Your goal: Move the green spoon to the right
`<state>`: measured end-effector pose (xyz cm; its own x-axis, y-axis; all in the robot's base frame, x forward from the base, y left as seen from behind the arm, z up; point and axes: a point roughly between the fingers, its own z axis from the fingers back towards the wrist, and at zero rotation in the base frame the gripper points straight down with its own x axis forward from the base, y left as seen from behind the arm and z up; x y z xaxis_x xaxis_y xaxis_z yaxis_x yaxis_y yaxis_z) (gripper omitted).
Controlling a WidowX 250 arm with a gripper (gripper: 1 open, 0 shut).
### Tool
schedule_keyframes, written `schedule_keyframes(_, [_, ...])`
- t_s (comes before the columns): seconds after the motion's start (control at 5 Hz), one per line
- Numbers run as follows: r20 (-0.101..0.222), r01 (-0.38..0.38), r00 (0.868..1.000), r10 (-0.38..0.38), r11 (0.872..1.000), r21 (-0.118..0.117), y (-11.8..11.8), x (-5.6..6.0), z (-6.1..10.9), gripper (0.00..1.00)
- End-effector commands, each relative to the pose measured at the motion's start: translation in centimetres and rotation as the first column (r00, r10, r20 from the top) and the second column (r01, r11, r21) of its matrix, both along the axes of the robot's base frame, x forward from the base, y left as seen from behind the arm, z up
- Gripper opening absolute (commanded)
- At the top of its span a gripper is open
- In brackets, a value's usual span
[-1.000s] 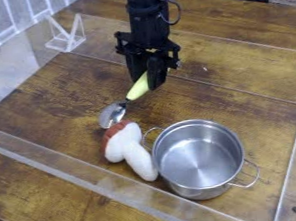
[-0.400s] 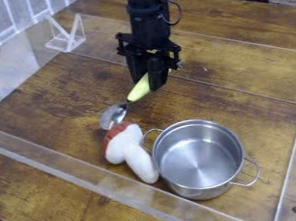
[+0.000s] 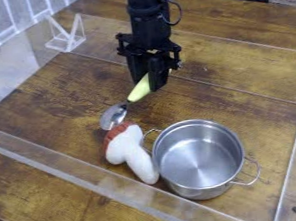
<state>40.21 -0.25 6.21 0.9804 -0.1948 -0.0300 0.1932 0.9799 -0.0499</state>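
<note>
The wooden table [image 3: 56, 103] carries one clear-walled tray [image 3: 20, 147]; a clear stand [image 3: 64, 33] sits at upper left. One steel pot [image 3: 197, 157] stands at lower right, upright, its rim just beside one white mushroom toy [image 3: 131, 150] lying on its side, red cap toward the spoon. One spoon [image 3: 127, 100] lies between arm and toy: long axis diagonal, green handle up-right, silver bowl down-left on the wood, just beside the toy's cap. The gripper [image 3: 152, 80] points down, jaws closed on the handle's upper end.
</note>
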Motion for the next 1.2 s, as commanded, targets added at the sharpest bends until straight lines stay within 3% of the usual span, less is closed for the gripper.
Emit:
schedule_keyframes(0.0, [0.039,0.025,0.999,-0.025,1.0,-0.001,-0.81,0.01,1.76,0.0])
schedule_keyframes(1.0, [0.004,0.034,0.999,-0.034,0.999,-0.008,-0.93,-0.23,1.48,0.0])
